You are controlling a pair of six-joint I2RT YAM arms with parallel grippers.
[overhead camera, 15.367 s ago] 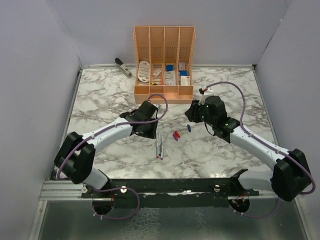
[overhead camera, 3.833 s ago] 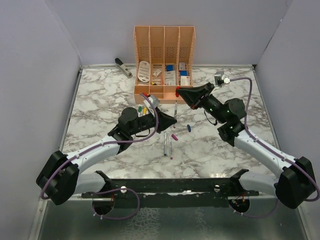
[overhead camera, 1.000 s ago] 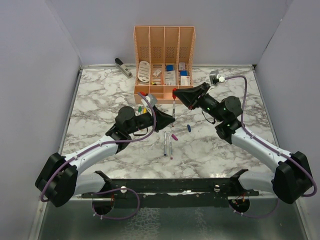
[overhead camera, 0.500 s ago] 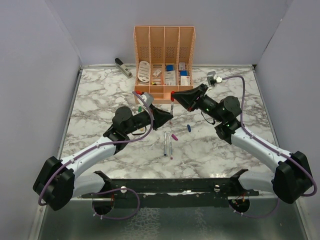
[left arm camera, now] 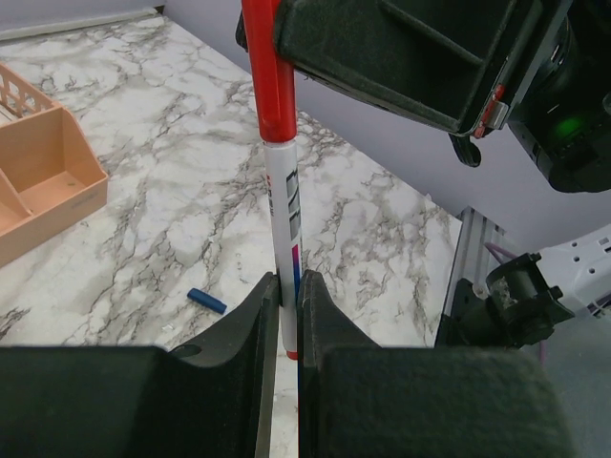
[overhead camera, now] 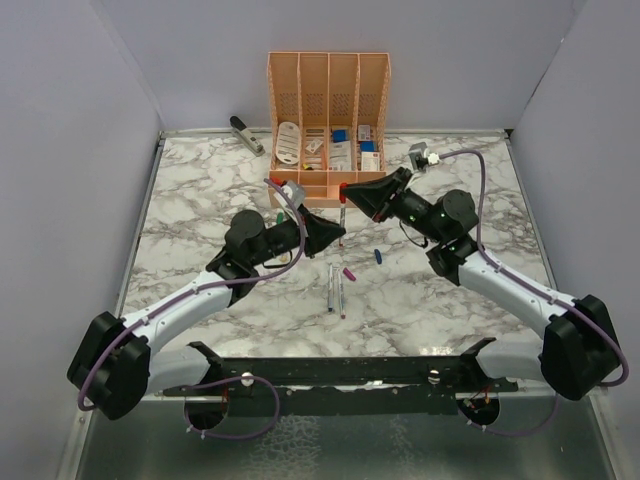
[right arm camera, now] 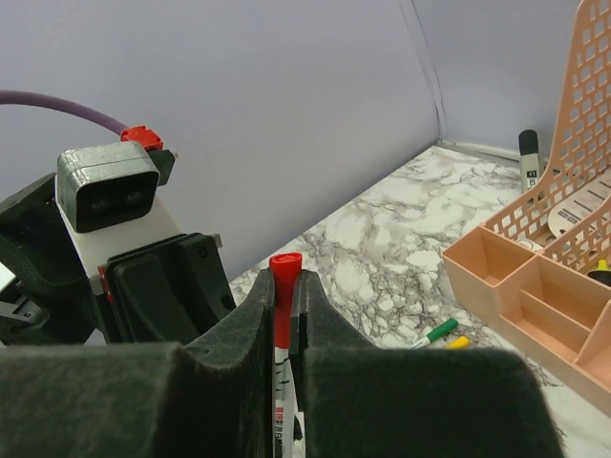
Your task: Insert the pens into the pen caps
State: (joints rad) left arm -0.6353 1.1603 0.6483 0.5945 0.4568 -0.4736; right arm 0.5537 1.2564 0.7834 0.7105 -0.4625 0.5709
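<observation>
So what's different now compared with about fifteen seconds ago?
The left fingers lifted a pen off the table, the right fingers the red cap. They met in front of the organiser, and the cap now sits on the pen's top. Two pens left on the table shifted slightly right. Purple cap, blue cap and stapler stayed put.

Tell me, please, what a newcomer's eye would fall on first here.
The two claws meet above mid-table on one pen: the left claw grips its white barrel, the right claw its red cap. Behind stands a peach organiser; loose pens lie nearer the arms.
</observation>
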